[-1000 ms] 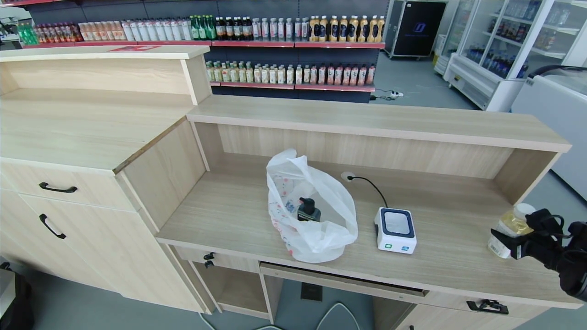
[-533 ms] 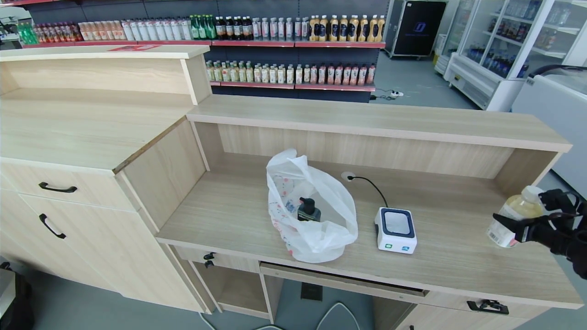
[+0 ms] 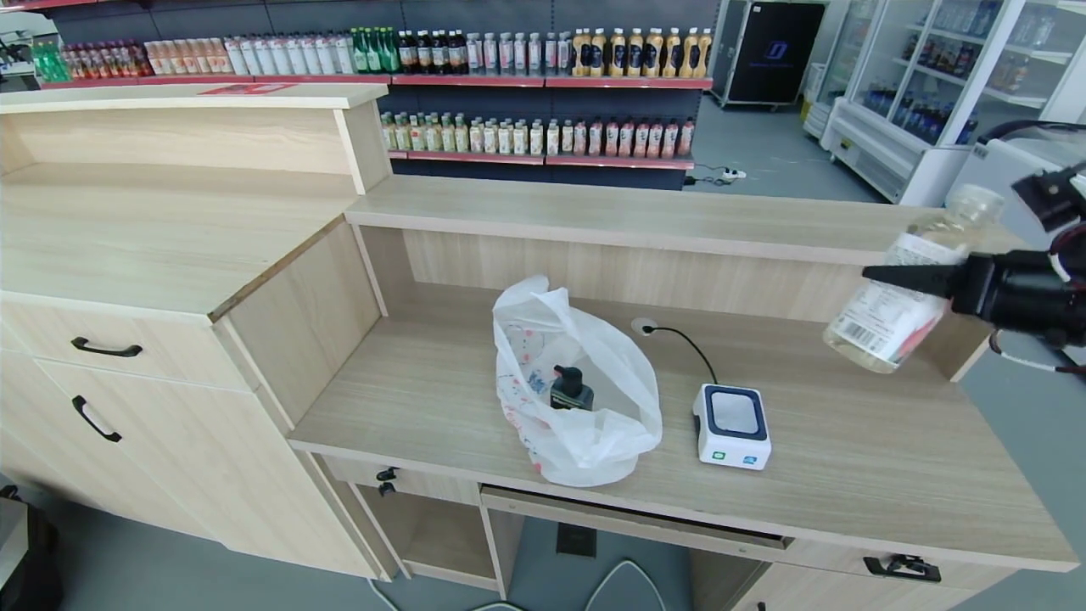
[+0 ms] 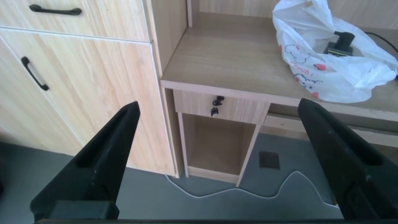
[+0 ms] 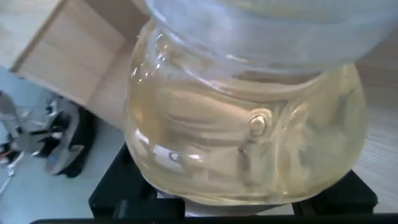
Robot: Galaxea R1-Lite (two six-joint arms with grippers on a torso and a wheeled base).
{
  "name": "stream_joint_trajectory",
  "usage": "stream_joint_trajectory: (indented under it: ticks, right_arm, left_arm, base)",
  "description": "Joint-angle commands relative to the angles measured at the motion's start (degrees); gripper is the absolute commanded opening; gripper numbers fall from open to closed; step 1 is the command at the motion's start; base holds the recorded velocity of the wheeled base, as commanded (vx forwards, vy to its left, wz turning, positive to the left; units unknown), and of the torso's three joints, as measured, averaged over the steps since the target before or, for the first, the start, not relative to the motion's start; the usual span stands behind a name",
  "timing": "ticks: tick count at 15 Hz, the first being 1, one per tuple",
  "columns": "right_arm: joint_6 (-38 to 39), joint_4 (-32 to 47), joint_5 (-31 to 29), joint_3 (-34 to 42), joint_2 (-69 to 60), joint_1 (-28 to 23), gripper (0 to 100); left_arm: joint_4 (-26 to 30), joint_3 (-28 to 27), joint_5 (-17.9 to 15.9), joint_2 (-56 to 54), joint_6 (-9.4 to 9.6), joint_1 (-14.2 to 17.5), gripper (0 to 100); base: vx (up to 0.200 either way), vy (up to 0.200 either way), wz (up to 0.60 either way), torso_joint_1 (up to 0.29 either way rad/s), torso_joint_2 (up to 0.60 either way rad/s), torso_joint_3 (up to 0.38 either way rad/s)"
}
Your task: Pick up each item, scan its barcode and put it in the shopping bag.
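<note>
Right claw (image 3: 940,227) is clamped across the middle of the clear bottle (image 3: 899,297) of yellowish liquid. It holds the bottle up in the air over the far right end of the desk (image 3: 848,475), tilted so the cap points up and away and the base hangs down toward the left. The barcode (image 3: 853,335) sits low on the label near the base, so I'd say the step now is the scan. The scanner (image 3: 733,424) is well off to the left, near the front edge, with its window facing up. Best bet is to carry the bottle across and roll the wrist so the barcode faces down at the window, hovering just above it without touching. It's a smooth round bottle with liquid in it, so go slow or it may twist in the grip. The shopping bag (image 3: 585,399) sits just left of the scanner with a dark pump bottle (image 3: 570,390) already inside. Left claw (image 4: 221,165) is held wide open well above the desk, pointing nearly level, holding nothing.
</note>
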Motion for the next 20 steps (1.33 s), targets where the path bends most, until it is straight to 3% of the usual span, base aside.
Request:
stream_joint_trajectory:
  ticks: [1,5,9,11,20]
  right_arm:
    - [7.7,10.9,0.6,-7.6,-17.5,16.7,0]
    - [9.2,26.3,0.6,-10.8,-26.8,28.3,0]
    - [9.1,28.9,-0.8,-6.5,-32.5,36.0,0]
    - [9.0,31.9,-5.2,-5.6,-34.7,40.9,0]
    - [5.0,32.4,-8.6,-6.9,-29.8,40.9,0]
  left_arm:
    - [0.0,-0.1,0.0,0.0,0.01,0.0,100]
    - [0.0,0.0,0.0,0.0,0.01,0.0,100]
    - [0.0,0.0,0.0,0.0,0.01,0.0,100]
    - [0.0,0.0,0.0,0.0,0.01,0.0,100]
    - [0.0,0.0,0.0,0.0,0.01,0.0,100]
  base:
    - [0.000,0.000,0.00,0.000,0.00,0.000]
    - [0.000,0.000,0.00,0.000,0.00,0.000]
    - [0.000,0.000,0.00,0.000,0.00,0.000]
    - [0.000,0.000,0.00,0.000,0.00,0.000]
    - [0.000,0.000,0.00,0.000,0.00,0.000]
